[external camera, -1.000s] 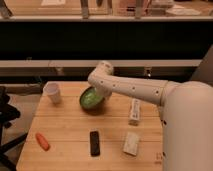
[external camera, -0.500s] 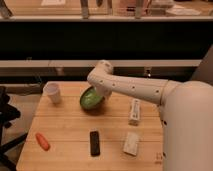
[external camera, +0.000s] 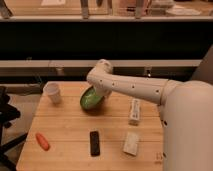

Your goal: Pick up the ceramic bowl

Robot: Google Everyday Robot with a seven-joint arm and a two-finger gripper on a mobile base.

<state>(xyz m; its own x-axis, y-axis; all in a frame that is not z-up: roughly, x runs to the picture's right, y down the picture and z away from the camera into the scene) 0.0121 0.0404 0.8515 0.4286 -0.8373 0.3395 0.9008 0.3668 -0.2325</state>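
The ceramic bowl (external camera: 91, 99), dark green outside and paler green inside, is at the back middle of the wooden table (external camera: 70, 127). It is tilted on edge, with its inside facing the front left. My gripper (external camera: 102, 93) is at the bowl's right rim, at the end of the white arm (external camera: 135, 89) that reaches in from the right. It is shut on the rim and holds the bowl tilted. The wrist hides the fingers.
A small white cup (external camera: 52, 92) stands left of the bowl. An orange carrot-like thing (external camera: 42, 141) lies front left, a black bar (external camera: 94, 143) front middle, and two white packets (external camera: 135, 111) (external camera: 132, 143) on the right. A black chair (external camera: 6, 115) stands off the table's left edge.
The bowl has tipped slightly further on edge in the gripper. The arm has hardly moved, and the other things are where they were.
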